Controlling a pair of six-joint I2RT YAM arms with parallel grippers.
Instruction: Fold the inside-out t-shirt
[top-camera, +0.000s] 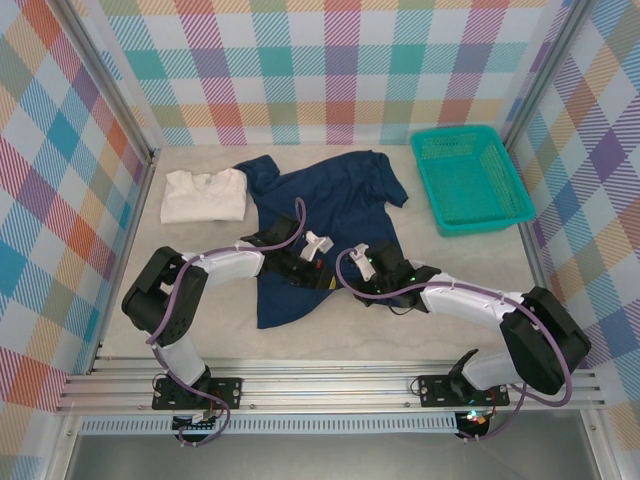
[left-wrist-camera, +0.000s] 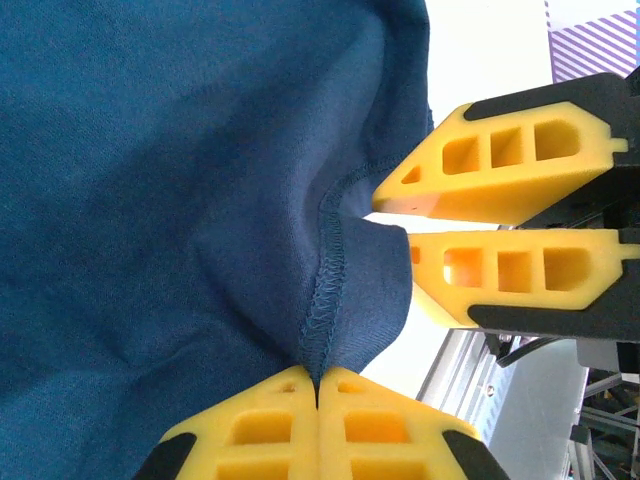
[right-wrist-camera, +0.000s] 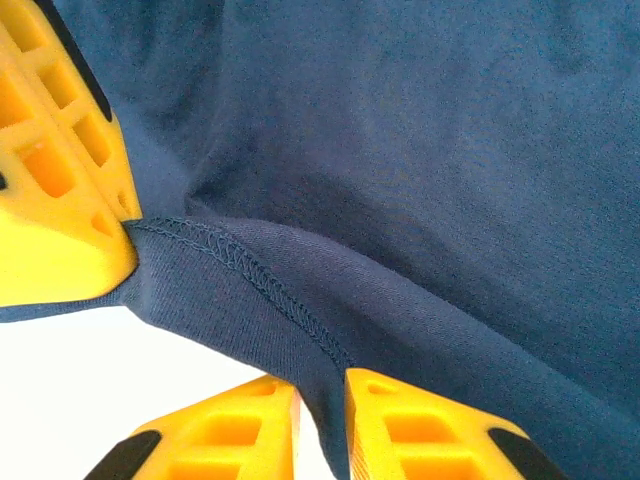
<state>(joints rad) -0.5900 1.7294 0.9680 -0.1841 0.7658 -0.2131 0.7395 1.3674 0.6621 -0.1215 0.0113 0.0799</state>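
Note:
The inside-out t-shirt (top-camera: 335, 195) is dark navy and lies spread on the table, collar end to the far side and hem toward me. Both grippers meet at its near hem. My left gripper (top-camera: 322, 280) (left-wrist-camera: 317, 378) is shut on the stitched hem seam of the t-shirt (left-wrist-camera: 180, 200), which bunches up from the fingertips. My right gripper (top-camera: 350, 285) (right-wrist-camera: 322, 385) is slightly open around a fold of the same hem (right-wrist-camera: 240, 265), with cloth filling the narrow gap between its jaws. In the left wrist view, the right gripper (left-wrist-camera: 398, 225) is slightly open at the cloth edge a short way off.
A folded white shirt (top-camera: 203, 195) lies at the far left, touching the navy sleeve. A teal basket (top-camera: 470, 180) stands at the far right. An aluminium rail (top-camera: 330, 385) runs along the near edge, and checked walls enclose the table.

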